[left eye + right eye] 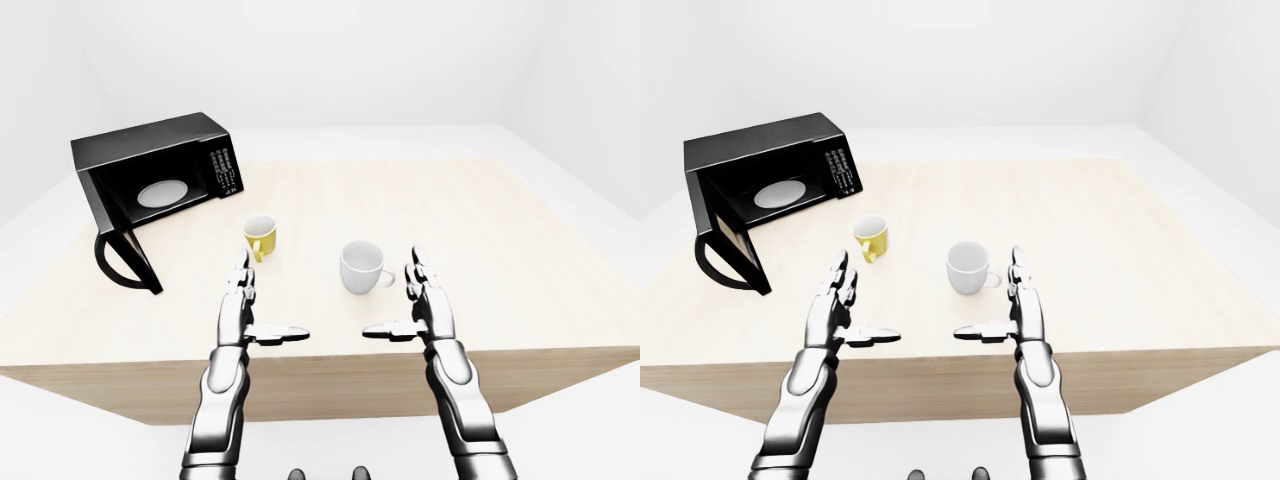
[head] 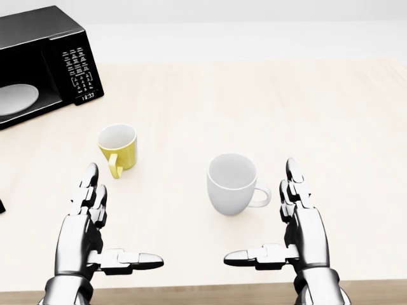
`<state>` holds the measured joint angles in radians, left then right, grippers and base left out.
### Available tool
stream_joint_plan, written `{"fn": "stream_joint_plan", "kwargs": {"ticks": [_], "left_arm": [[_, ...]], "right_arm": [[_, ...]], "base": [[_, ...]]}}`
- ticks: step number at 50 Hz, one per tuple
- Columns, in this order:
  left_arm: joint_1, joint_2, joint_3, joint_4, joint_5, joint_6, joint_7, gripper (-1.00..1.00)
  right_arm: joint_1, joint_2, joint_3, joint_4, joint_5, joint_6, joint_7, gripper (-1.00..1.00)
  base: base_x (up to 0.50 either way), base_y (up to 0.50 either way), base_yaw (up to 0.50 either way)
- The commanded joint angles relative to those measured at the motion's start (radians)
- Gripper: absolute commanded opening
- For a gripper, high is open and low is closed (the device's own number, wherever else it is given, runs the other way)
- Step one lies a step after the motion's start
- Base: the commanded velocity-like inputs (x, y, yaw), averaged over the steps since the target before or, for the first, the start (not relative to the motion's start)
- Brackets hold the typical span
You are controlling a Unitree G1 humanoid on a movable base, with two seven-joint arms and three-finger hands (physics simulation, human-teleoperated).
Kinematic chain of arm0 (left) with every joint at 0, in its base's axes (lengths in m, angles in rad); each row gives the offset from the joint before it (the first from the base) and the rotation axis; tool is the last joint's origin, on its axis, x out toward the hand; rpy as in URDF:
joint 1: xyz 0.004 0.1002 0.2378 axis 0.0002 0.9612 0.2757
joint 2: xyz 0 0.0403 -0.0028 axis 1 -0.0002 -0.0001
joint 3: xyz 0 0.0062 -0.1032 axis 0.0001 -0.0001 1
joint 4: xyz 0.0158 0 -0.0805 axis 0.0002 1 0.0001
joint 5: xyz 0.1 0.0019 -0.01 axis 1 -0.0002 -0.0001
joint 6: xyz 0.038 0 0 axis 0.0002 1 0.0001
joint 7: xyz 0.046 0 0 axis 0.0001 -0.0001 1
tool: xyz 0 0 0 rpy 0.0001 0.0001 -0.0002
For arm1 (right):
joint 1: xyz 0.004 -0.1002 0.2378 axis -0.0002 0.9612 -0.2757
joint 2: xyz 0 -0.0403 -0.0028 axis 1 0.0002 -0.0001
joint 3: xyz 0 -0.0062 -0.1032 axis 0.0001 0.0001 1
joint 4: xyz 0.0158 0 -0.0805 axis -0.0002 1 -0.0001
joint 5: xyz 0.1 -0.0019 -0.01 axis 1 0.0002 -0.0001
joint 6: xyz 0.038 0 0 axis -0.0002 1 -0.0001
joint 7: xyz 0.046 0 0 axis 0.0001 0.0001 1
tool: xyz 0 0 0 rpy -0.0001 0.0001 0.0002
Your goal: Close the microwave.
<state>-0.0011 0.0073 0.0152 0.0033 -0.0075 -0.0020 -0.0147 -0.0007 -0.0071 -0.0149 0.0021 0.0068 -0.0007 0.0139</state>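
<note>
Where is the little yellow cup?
In the head view the yellow cup stands on the table, left of the white mug and below-right of the microwave.

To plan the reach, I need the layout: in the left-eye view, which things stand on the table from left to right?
Microwave with its door open → yellow mug → white mug.
</note>
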Motion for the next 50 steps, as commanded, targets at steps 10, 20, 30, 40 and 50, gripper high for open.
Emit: {"fn": "stream_joint_plan", "kwargs": {"ticks": [10,20,30,40,50], "left_arm": [[0.007,0.011,0.022,-0.005,-0.015,-0.002,-0.026,1.0],[0.002,0.01,0.018,0.01,-0.01,-0.009,-0.026,1.0],[0.022,0.01,0.017,-0.045,-0.009,0.016,-0.03,1.0],[0.149,0.008,0.014,-0.393,-0.036,0.089,-0.058,1.0],[0.267,-0.009,0.039,-0.707,-0.066,0.089,-0.095,1.0]], "right_arm": [[0.002,-0.011,-0.021,0.0,0.004,0.003,0.017,1.0],[-0.004,-0.009,-0.018,0.02,-0.002,-0.005,0.014,1.0],[0.011,-0.009,-0.017,-0.027,-0.002,0.015,0.011,1.0],[0.117,-0.004,0.001,-0.314,-0.02,0.088,0.012,1.0],[0.221,0.006,0.033,-0.566,-0.057,0.088,0.015,1.0]], "base": [[0.0,0.0,0.0],[0.0,0.0,0.0],[0.0,0.0,0.0],[0.0,0.0,0.0],[0.0,0.0,0.0]]}}
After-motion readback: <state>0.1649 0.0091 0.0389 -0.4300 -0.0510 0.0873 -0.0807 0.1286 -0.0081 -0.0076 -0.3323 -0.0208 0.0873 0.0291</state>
